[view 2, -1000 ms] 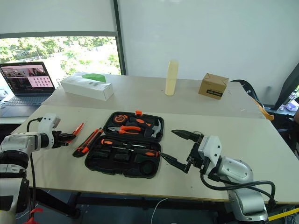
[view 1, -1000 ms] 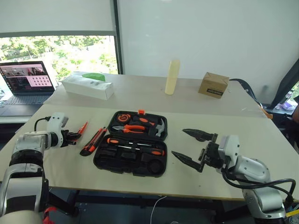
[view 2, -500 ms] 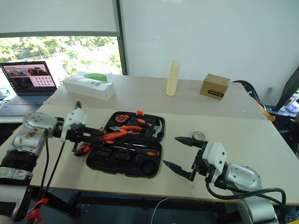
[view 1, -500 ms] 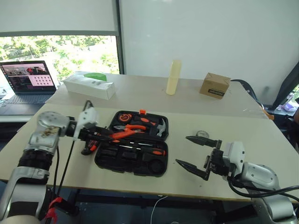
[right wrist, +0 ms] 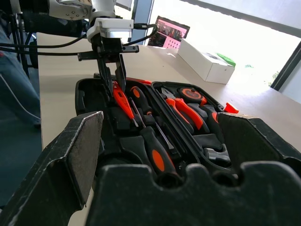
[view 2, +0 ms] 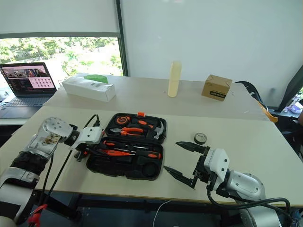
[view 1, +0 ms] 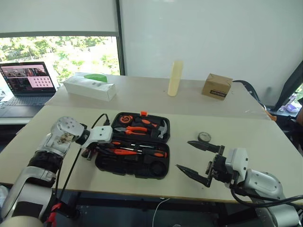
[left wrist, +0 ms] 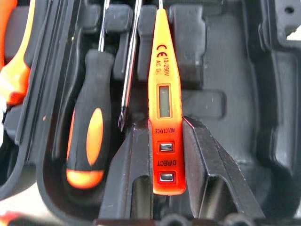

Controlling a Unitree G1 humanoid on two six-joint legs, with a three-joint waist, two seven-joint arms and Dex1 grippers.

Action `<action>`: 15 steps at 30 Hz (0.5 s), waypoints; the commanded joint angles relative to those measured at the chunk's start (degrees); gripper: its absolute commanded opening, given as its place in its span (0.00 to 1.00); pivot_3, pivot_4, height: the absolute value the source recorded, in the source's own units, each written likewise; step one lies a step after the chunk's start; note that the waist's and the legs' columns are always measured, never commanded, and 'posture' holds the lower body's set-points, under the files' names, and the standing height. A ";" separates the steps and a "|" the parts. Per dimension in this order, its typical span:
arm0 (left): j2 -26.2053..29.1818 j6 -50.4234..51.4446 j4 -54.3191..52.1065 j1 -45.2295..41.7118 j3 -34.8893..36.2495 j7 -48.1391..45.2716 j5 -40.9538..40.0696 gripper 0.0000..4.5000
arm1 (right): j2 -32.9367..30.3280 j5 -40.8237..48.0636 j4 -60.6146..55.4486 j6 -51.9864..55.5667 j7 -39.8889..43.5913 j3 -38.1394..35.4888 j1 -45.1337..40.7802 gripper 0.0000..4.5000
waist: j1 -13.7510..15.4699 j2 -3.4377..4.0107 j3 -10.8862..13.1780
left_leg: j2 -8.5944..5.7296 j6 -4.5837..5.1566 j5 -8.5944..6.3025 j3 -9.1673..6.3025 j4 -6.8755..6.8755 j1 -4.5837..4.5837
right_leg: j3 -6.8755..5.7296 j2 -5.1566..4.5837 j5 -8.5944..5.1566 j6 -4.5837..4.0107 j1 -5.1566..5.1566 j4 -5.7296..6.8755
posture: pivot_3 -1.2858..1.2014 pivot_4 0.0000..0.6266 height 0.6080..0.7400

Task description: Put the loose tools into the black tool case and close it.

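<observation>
2 grippers near black tool case (view 1: pixel 133 150), which lies open on table (view 1: pixel 265 142). Left gripper (left wrist: pixel 163 155) over case's left end, jaws clamped on slim orange tester screwdriver (left wrist: pixel 161 89), above moulded slots. Right gripper (view 1: pixel 195 158) just right of case, jaws wide apart, empty. Small black tape roll (view 1: pixel 204 137) on table, right of case.

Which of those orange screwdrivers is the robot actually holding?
The slim all-orange tester screwdriver, pinched in the left gripper over the black tool case. The black-and-orange-handled screwdrivers lie in their slots.
</observation>
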 commanded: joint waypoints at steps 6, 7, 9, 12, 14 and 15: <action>0.87 -5.29 0.79 -0.81 -1.68 3.04 4.73 0.09 | 0.35 0.23 -0.80 -0.78 -0.46 0.28 -0.35 1.00 | -0.01 0.00 0.00 | 0.01 0.00 0.00 0.00 0.00 0.02 | 0.00 0.01 0.00 0.00 0.01 0.01 | 0.52 0.24 1.00; 0.85 -5.19 0.72 -0.77 -1.81 3.26 4.99 0.09 | 0.37 0.26 -0.80 -0.77 -0.45 0.32 -0.35 1.00 | 0.02 0.00 0.00 | 0.01 0.00 0.00 0.00 0.00 0.04 | 0.00 0.01 0.00 0.00 0.03 0.01 | 0.52 0.24 1.00; 0.95 -5.47 0.75 -0.74 -2.10 3.62 5.60 0.09 | 0.36 0.27 -0.79 -0.76 -0.40 0.42 -0.37 1.00 | 0.01 0.00 0.00 | 0.01 0.00 0.00 0.00 0.02 0.07 | 0.00 0.00 0.00 0.00 0.06 0.04 | 0.52 0.24 1.00; 1.88 -6.56 0.65 -0.26 -2.91 2.82 6.46 0.09 | 0.30 0.30 -0.60 -0.80 -0.34 0.40 -0.48 1.00 | -0.03 0.01 0.00 | 0.02 0.00 0.00 0.00 0.03 0.13 | 0.00 0.01 0.00 0.00 0.11 0.07 | 0.52 0.24 1.00; 2.05 -6.30 0.68 -0.09 -2.99 2.83 6.59 0.09 | 0.28 0.32 -0.44 -0.79 -0.34 0.42 -0.66 1.00 | -0.09 0.01 -0.01 | 0.03 0.00 0.00 0.00 0.03 0.19 | 0.00 0.01 0.00 0.00 0.15 0.09 | 0.52 0.24 1.00; 1.92 -5.90 0.91 -0.19 -2.86 3.44 6.71 0.09 | 0.30 0.31 -0.31 -0.81 -0.34 0.47 -0.80 1.00 | -0.12 0.01 -0.01 | 0.03 0.00 0.00 0.00 0.03 0.22 | 0.00 0.01 0.00 0.00 0.17 0.10 | 0.52 0.24 1.00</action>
